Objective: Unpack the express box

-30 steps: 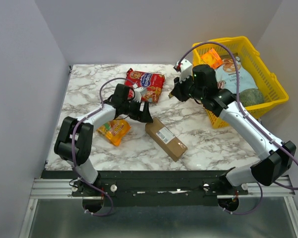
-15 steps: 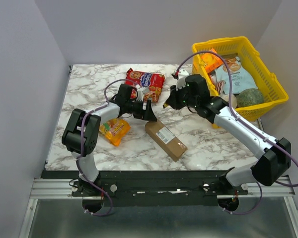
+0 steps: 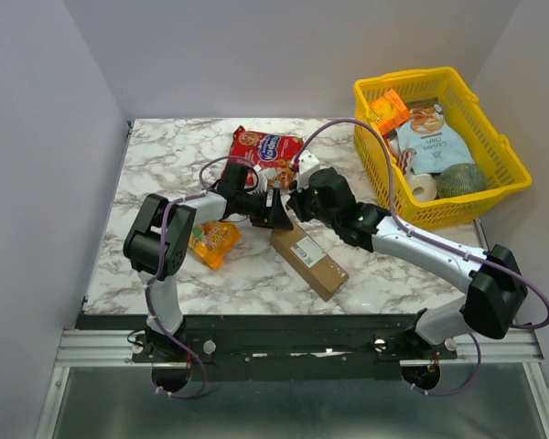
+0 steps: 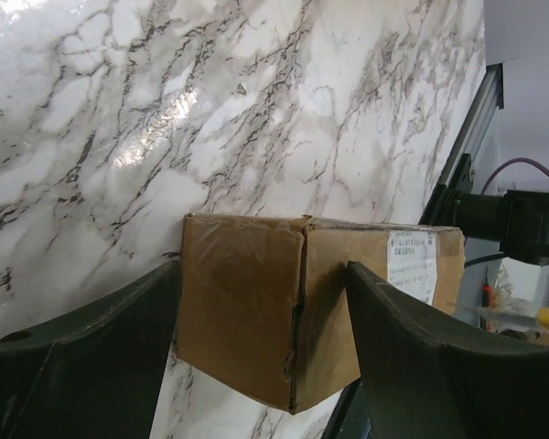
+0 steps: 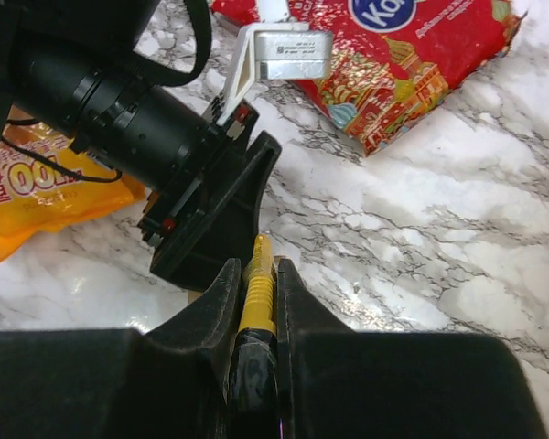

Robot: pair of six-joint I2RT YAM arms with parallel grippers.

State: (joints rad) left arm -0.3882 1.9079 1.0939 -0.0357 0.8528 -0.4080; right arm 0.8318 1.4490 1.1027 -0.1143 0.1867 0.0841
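The express box (image 3: 309,259), a long brown carton with a white label, lies flat on the marble table near the front. My left gripper (image 3: 276,216) is at its far end. In the left wrist view the box's end (image 4: 247,302) sits between the two dark fingers (image 4: 101,347), which stand wide apart on either side of it; the gripper (image 4: 263,271) is open. My right gripper (image 3: 297,203) hovers just behind the left one. It (image 5: 256,271) is shut on a yellow and black tool (image 5: 258,297) whose tip points down at the left gripper's finger and the box's end.
A red snack bag (image 3: 267,151) lies behind the grippers and an orange snack pack (image 3: 210,240) lies left of the box. The yellow basket (image 3: 508,183) at the right holds bags and a tape roll (image 3: 424,187).
My right arm has swung left from the basket to the box's far end with the tool in it. My left gripper has slid right onto the box's end and its jaws have narrowed slightly.
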